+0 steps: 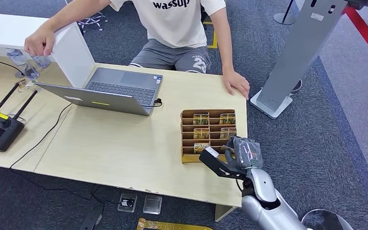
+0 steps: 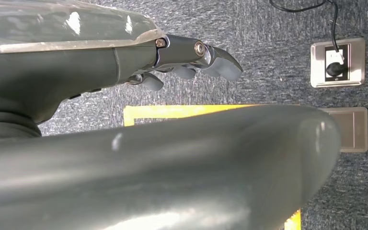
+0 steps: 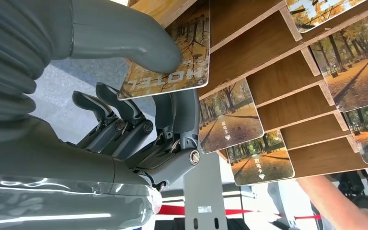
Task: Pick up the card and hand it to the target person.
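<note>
The right hand (image 1: 243,154) sits at the near right corner of the brown cardboard card rack (image 1: 187,129), which lies on the pale wooden table (image 1: 124,148). From the right wrist view its thick grey thumb (image 3: 124,40) presses on the face of a glossy hotel card printed with autumn trees (image 3: 172,62), and the darker fingers (image 3: 124,120) curl beneath it, so the card is pinched between them while its far end is still in the rack's nearest slot. More cards of the same print stand in the other slots (image 3: 227,117).

The left hand (image 2: 191,60) hangs over grey carpet (image 2: 268,28), its fingers bent loosely inward with nothing in them; beside it on the floor are a yellow marking (image 2: 172,111) and a floor socket with a black plug (image 2: 337,62).

Across the table a person in a white T-shirt (image 1: 177,19) sits, one hand (image 1: 237,82) flat on the table edge near the rack, the other (image 1: 38,43) on a white panel. A grey open laptop (image 1: 110,88) and a black controller with two antennas (image 1: 0,127) lie to the left
</note>
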{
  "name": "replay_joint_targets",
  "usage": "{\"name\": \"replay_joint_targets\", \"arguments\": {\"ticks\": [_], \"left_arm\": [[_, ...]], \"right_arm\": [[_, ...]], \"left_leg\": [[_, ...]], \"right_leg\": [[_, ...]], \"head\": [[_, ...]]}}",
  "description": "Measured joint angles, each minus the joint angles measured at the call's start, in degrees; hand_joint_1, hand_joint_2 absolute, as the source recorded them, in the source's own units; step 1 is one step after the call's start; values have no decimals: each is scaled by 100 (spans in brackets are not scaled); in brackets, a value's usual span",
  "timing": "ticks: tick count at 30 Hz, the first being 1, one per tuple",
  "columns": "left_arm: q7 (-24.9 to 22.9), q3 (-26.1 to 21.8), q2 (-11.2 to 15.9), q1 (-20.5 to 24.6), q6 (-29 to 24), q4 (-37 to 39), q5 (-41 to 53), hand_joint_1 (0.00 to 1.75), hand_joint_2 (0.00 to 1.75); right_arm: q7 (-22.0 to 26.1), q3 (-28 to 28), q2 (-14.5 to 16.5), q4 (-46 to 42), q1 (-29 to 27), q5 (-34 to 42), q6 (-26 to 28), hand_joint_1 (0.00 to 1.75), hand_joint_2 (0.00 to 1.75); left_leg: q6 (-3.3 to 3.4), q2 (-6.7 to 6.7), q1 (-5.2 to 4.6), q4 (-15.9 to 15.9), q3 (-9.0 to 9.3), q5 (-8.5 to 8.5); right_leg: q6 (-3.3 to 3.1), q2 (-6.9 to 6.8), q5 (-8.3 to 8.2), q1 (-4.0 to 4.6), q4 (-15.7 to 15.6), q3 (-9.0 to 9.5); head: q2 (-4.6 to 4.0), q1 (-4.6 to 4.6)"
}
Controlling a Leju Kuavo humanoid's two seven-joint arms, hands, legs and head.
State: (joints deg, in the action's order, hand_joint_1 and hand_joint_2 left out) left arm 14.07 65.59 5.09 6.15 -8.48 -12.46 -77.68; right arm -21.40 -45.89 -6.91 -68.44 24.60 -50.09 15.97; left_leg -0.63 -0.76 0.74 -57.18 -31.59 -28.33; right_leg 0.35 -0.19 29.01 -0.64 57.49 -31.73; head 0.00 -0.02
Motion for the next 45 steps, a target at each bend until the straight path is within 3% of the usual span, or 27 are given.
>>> {"name": "replay_joint_targets", "arguments": {"ticks": [9, 17, 23, 28, 35, 43, 45], "left_arm": [[55, 1, 0, -13, 10, 0, -33, 0, 0], [70, 1, 0, -40, 22, 0, -89, 0, 0], [70, 0, 0, -51, 22, 0, -138, 0, 0], [70, 1, -10, -49, 25, 0, -140, 0, 0], [69, 1, -26, -35, 51, 0, -132, 0, 0], [49, 0, -47, -32, 60, 0, -131, 0, 0], [49, 1, -51, -32, 61, 0, -131, 0, 0]], "right_arm": [[-72, 74, -144, -401, 79, 541, -253, 175, 175], [-381, 391, -613, -1628, 487, 931, -485, 175, 175], [-321, 520, -820, -2545, 773, 1280, -509, 175, 175], [116, 502, -825, -2850, 844, 1380, -237, 175, 175], [1262, 444, -650, -2549, 833, 1758, 545, 175, 175], [1618, 436, -474, -2145, 697, 1867, 718, 175, 175], [1635, 435, -450, -2082, 663, 1909, 676, 90, 175]], "left_leg": [[0, 0, 0, -1, 0, 0], [1, 2, -2, -2, 4, 1], [1, 2, -2, -2, 3, 1], [1, 1, -1, -2, 0, 1], [1, 0, -1, -2, -1, 1], [1, 0, -1, -2, -2, 1], [1, 0, -1, -2, -2, 1]], "right_leg": [[0, 0, -1, 0, 0, -1], [4, 2, -5, -2, 0, -1], [4, 2, -5, -1, 0, -1], [4, 2, -5, -1, 0, 0], [4, 1, -5, -1, 0, 1], [4, 1, -5, -1, 0, -1], [4, 1, -4, -1, 0, -1]], "head": [[0, -3], [0, 2], [0, -6], [0, -5], [0, 3], [0, -3], [0, -2]]}}
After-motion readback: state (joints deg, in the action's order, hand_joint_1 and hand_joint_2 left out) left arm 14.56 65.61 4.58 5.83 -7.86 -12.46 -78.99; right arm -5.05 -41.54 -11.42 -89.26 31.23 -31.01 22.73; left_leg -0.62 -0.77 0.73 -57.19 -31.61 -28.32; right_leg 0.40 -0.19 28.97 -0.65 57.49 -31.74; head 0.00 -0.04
